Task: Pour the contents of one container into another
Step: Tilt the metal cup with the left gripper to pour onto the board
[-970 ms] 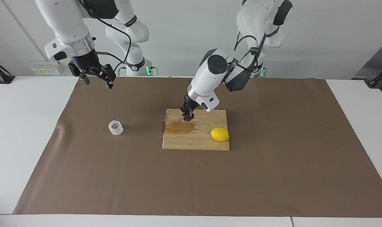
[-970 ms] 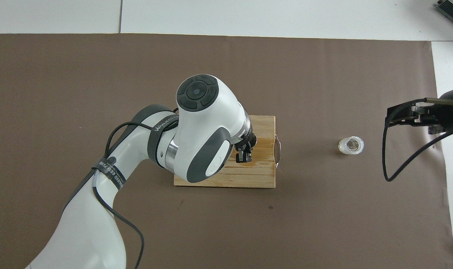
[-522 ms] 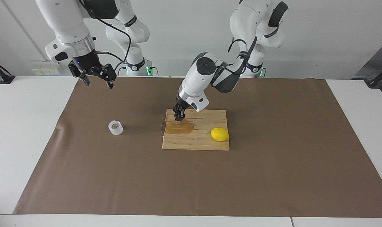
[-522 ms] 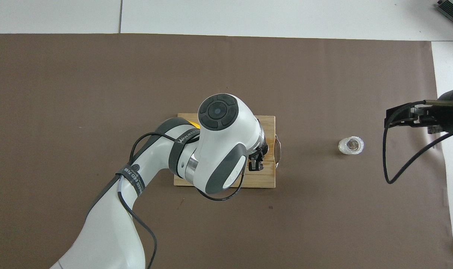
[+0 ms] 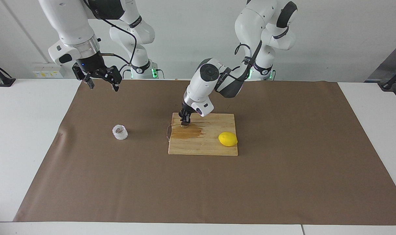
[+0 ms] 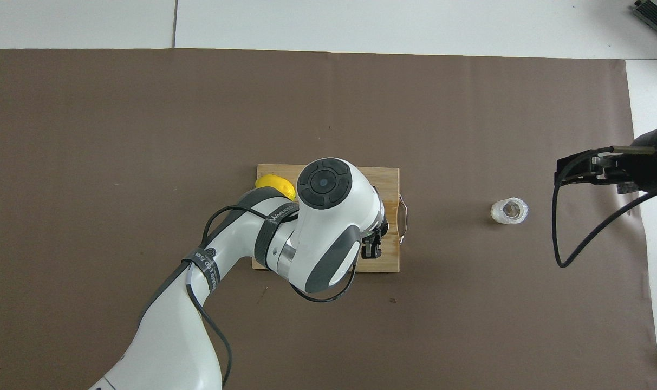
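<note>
Our left gripper [image 5: 184, 123] is down at the cutting board [image 5: 214, 147], at the corner nearest the robots on the right arm's end. It looks pinched on something small, maybe the jigger, but we can't make it out. There's a wet stain [image 5: 187, 133] on the board just beside it, and a lemon [image 5: 228, 139] on the board's other end. The ribbed glass cup [image 5: 120, 132] sits off the board toward the right arm's end. Our right gripper [image 5: 101, 81] waits in the air, fingers spread.

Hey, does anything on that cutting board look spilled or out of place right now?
Yes. A dark wet stain spreads over the wooden cutting board directly under the left gripper, toward the right arm's end of the board. It looks like spilled liquid. The lemon sits apart from it.
</note>
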